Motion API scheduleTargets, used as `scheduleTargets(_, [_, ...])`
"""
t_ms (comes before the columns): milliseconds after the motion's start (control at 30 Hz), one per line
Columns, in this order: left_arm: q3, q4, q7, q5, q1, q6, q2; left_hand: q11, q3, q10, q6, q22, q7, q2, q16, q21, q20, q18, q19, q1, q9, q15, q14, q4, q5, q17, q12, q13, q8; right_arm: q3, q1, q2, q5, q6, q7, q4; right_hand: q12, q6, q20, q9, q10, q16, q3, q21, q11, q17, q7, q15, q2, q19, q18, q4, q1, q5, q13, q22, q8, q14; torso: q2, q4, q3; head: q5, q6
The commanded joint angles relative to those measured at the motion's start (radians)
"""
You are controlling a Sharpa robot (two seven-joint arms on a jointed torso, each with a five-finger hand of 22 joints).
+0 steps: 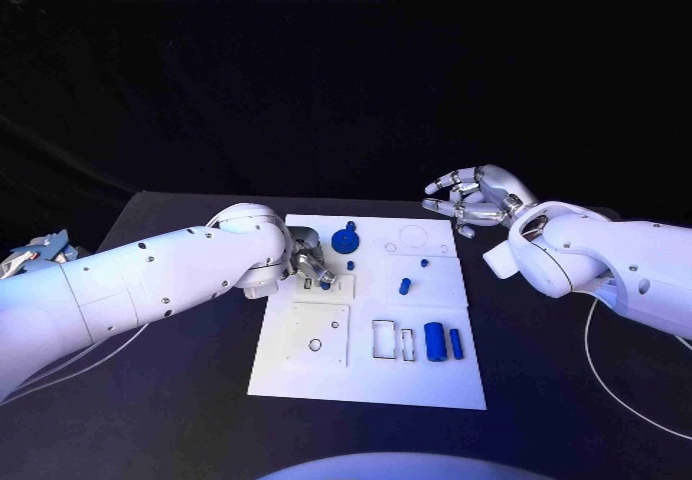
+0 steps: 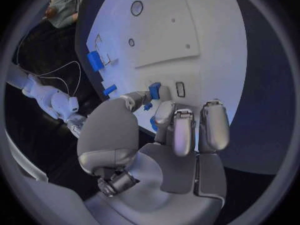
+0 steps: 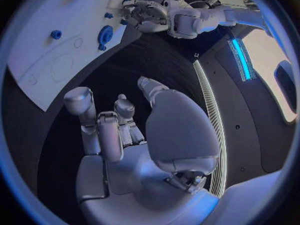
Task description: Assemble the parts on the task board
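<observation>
over the task board [image 1: 433,380], left hand [image 1: 307,262]

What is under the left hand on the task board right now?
The left hand is down over the task board, fingertips at a small blue part beside a rectangular slot. Whatever lies under the palm is covered.

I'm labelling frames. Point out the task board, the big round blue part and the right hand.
task board [image 1: 310,375]: head view, bare near-left corner.
round blue part [image 1: 346,240]: head view, middle of its disc.
right hand [image 1: 476,197]: head view, middle of the palm.

black table [image 1: 173,400], white task board [image 1: 296,375] on it
</observation>
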Motion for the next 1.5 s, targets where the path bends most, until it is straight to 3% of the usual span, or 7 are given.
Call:
scheduleTargets(33, [-0.003,-0.001,-0.009,0.011,-0.004,0.027,0.002,-0.003,-0.016,0.005,0.001,0.002,0.007,0.007,0.006,0.001,0.001,-0.01,0.006,-0.007,-0.001,-0.006,0.08,0.008,-0.004,0.16,0.006,0.002,-0.005,0.0,-0.001,0.0,-0.001,0.007,0.005,0.0,-0.001,-0.01,-0.001,-0.002,-0.01,-0.006,-0.001,-0.006,-0.001,0.023,0.006,-0.003,0.003,-0.008,0.006,0.008,-0.013,0.005,-0.002,-0.001,0.007,0.024,0.0,0.0,0.0003,0.001,0.0])
scheduleTargets(433, [-0.001,-0.001,-0.008,0.011,-0.004,0.01,-0.004,-0.003,-0.08,0.008,0.009,0.004,0.006,0.01,0.008,0.001,0.0,-0.01,0.008,-0.009,-0.002,-0.006,0.081,0.057,-0.009,0.164,0.009,0.009,-0.01,0.0,-0.001,0.0,-0.002,0.004,0.003,-0.001,-0.001,-0.015,-0.001,-0.004,-0.014,-0.008,-0.01,-0.016,0.0,0.017,0.007,-0.002,0.004,-0.012,0.007,0.023,-0.025,0.007,-0.007,-0.007,0.013,0.022,0.0,-0.0003,0.0003,0.0,0.003])
scheduleTargets(633, [0.005,0.014,-0.009,0.011,-0.004,-0.004,-0.018,-0.003,-0.119,0.01,0.012,0.008,0.007,0.011,0.008,0.002,0.0,-0.011,0.01,-0.024,-0.003,-0.006,0.081,0.077,-0.037,0.165,0.011,0.014,-0.013,0.0,-0.002,-0.001,0.0,0.004,0.004,-0.003,-0.001,-0.017,0.0,-0.006,-0.015,-0.009,-0.014,-0.019,0.0,0.014,0.007,-0.002,0.004,-0.013,0.008,0.031,-0.031,0.007,-0.009,-0.009,0.016,0.021,0.0,0.0009,0.0001,0.0,0.005])
scheduleTargets(1033, [0.046,0.031,-0.016,0.036,0.005,-0.043,-0.041,0.0,-0.164,-0.001,0.008,0.007,0.009,0.01,0.007,0.001,0.001,-0.01,0.009,-0.05,-0.006,-0.004,0.08,0.078,-0.094,0.16,-0.006,-0.006,-0.022,0.0,-0.003,0.0,0.002,0.003,0.002,-0.007,0.0,-0.021,0.0,-0.007,-0.017,-0.01,-0.021,-0.024,0.001,0.012,0.007,-0.002,0.005,-0.015,0.009,0.04,-0.037,0.008,-0.011,-0.012,0.019,0.019,0.001,-0.0008,-0.0004,0.003,0.014])
scheduleTargets(1233, [0.076,0.021,-0.017,0.082,0.036,-0.041,-0.066,0.024,-0.201,-0.08,-0.062,-0.037,0.038,0.0,-0.007,-0.018,0.012,-0.002,-0.02,-0.056,-0.027,0.015,0.071,0.078,-0.122,0.126,-0.105,-0.135,-0.074,0.0,-0.004,-0.003,0.002,0.004,0.001,-0.004,0.0,-0.021,0.0,-0.007,-0.016,-0.01,-0.022,-0.023,0.001,0.013,0.007,-0.002,0.005,-0.014,0.008,0.041,-0.039,0.008,-0.011,-0.011,0.02,0.02,0.001,-0.0001,0.0004,0.002,0.016])
scheduleTargets(1300, [0.082,0.01,-0.019,0.093,0.05,-0.025,-0.075,0.041,-0.216,-0.085,-0.1,-0.042,0.059,0.001,-0.007,-0.021,0.023,-0.001,-0.024,-0.042,-0.051,0.03,0.071,0.077,-0.122,0.125,-0.106,-0.14,-0.115,0.0,-0.004,-0.005,0.002,0.004,0.001,-0.004,0.0,-0.021,0.0,-0.007,-0.016,-0.01,-0.022,-0.023,0.001,0.013,0.007,-0.002,0.005,-0.014,0.008,0.041,-0.039,0.008,-0.011,-0.011,0.02,0.02,0.0,0.0015,0.001,0.003,0.017])
scheduleTargets(1500, [0.09,-0.063,-0.016,0.085,0.082,0.027,-0.077,0.053,-0.228,-0.102,-0.104,-0.06,0.071,0.003,-0.01,-0.03,0.036,0.004,-0.037,-0.005,-0.074,0.041,0.069,0.075,-0.118,0.118,-0.12,-0.163,-0.142,0.0,-0.004,-0.008,-0.001,0.002,-0.001,-0.003,0.001,-0.022,0.0,-0.008,-0.016,-0.01,-0.023,-0.023,0.001,0.013,0.007,-0.002,0.005,-0.014,0.008,0.043,-0.04,0.008,-0.011,-0.011,0.02,0.02,0.0,0.0046,0.0004,0.01,0.021])
